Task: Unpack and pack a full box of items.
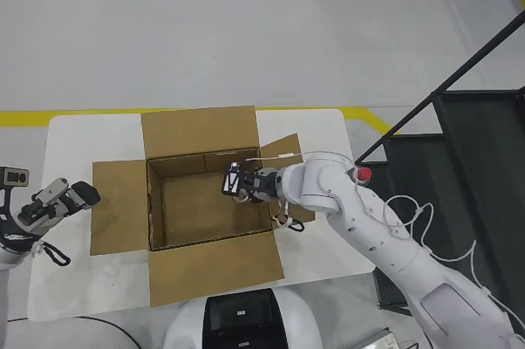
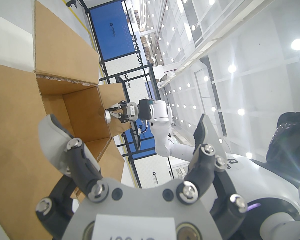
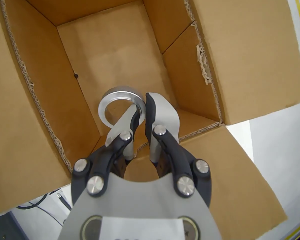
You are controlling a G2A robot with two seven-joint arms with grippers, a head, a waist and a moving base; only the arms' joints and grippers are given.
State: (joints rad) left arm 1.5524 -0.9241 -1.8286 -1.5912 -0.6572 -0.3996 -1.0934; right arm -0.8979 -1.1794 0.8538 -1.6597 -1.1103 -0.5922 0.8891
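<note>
One corrugated cardboard box [image 1: 201, 131], four flaps splayed, edges torn. One flat, shiny metal ring [image 3: 121, 91]: I see the right gripper [image 3: 142, 106] pinching its rim over the box's far-right interior. One dark speck on an inner wall, unidentifiable. Left gripper [image 1: 81, 195], left of the box, jaws spread.

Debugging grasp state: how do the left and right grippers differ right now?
The grey two-finger right gripper is shut on a silver metal ring; the left gripper is open, holding nothing. The right gripper hangs over the open brown cardboard box; the left gripper sits outside it, over the white table. Both share the same grey-and-black finger build.
</note>
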